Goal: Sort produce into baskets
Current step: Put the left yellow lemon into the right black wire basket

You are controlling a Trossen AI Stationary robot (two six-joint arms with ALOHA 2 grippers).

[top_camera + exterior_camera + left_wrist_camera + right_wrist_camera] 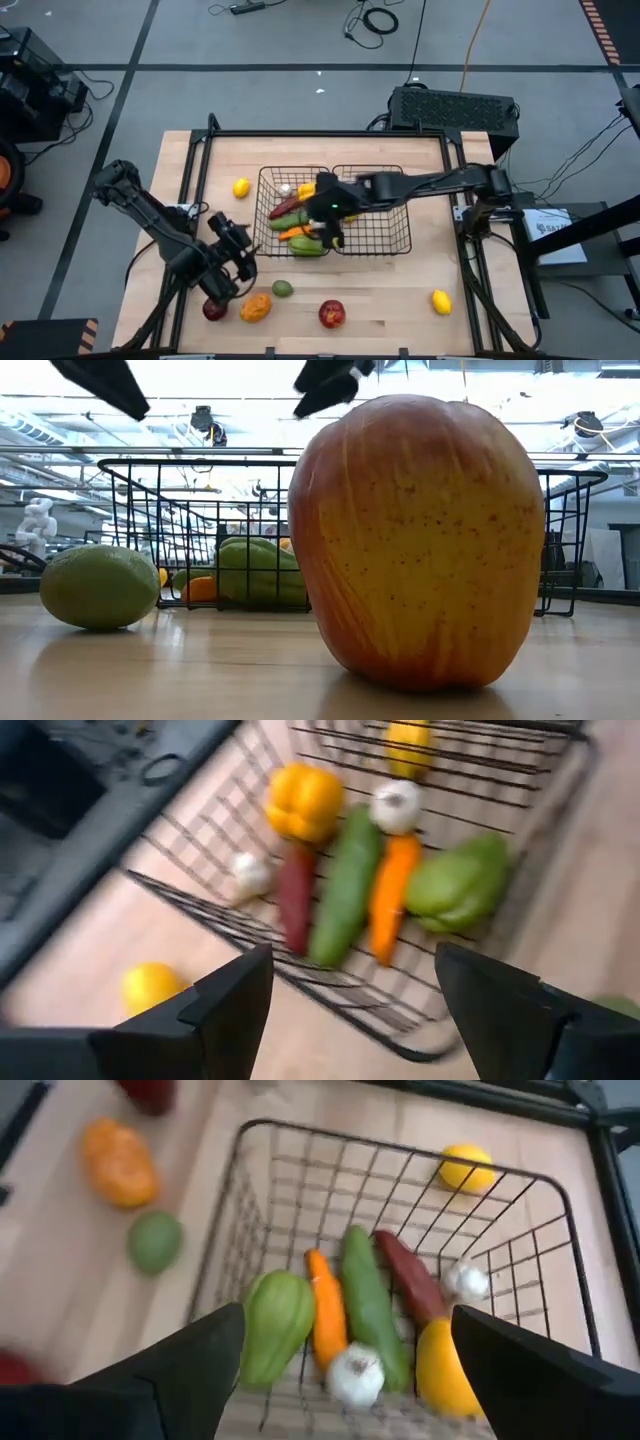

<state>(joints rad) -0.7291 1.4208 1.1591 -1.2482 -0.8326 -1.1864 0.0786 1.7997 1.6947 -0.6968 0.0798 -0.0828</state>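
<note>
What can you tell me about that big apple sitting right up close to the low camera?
The apple stands upright on the wooden table, near its front edge between the orange pepper and a lemon. Its skin is smooth and looks waxy, yellow-orange in the middle with red streaks toward the sides and fine dark speckles. From above it looks red with a yellowish patch. Nothing touches it but the table; neither gripper is at it, and it lies outside the baskets.

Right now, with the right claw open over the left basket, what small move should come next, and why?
Probably lift the right claw clear of the left basket: it hangs open and empty over the vegetables already lying there, while an apple and a lemon wait loose on the table.
</note>
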